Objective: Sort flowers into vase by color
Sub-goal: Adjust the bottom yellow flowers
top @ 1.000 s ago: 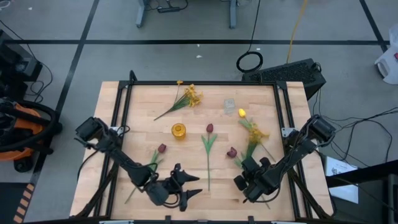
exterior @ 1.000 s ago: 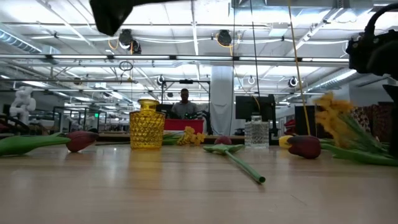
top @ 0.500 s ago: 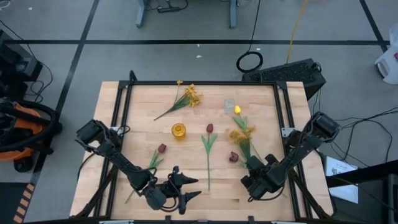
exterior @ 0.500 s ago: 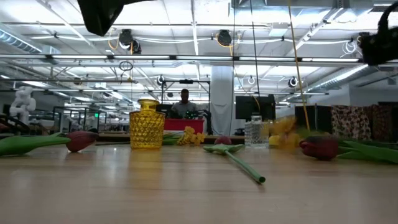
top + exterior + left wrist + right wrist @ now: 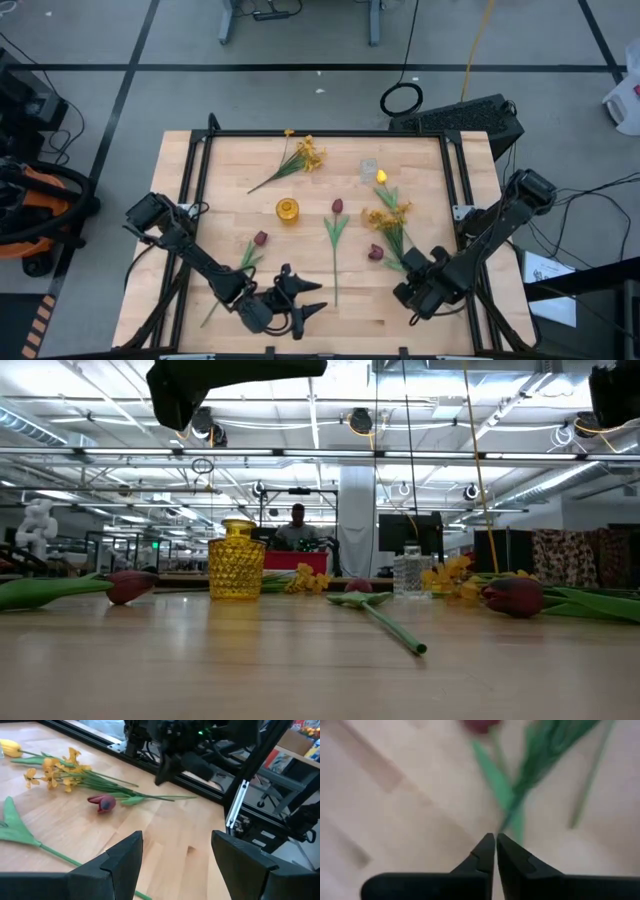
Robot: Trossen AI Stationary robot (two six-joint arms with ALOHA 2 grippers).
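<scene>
While the counter (image 5: 200, 175) carries every flower loose and neither vase holds a stem, the step in hand reads as the first pick, so the landmark to work from is the yellow vase (image 5: 287, 210).

Largest first. On one side of the yellow vase, toward the right arm, lies a cluster: a yellow spray (image 5: 385, 217), a yellow tulip (image 5: 381, 177) and a red tulip (image 5: 375, 252), their stems bunched and crossing. Just beside the vase on that same side lies a second red tulip (image 5: 337, 206) with a long straight stem. On the vase's other side, toward the left arm, a third red tulip (image 5: 260, 239) lies alone. Beyond the vase, toward the far rail, lies another spray (image 5: 309, 153). A small clear vase (image 5: 369, 169) stands next to the yellow tulip.

The right claw (image 5: 495, 851) is pressed fully closed on nothing, poised over the stem ends of the cluster. The left claw (image 5: 175, 857) is spread wide and empty, hovering near the counter's front edge, well apart from the yellow vase.

To do this well, I judge the right claw must open before descending, then close on a single stem where it lies clear of its neighbours; pinching at the crossing would likely lift several colours together. Gripping low on the stem should leave length to feed into a vase mouth.
</scene>
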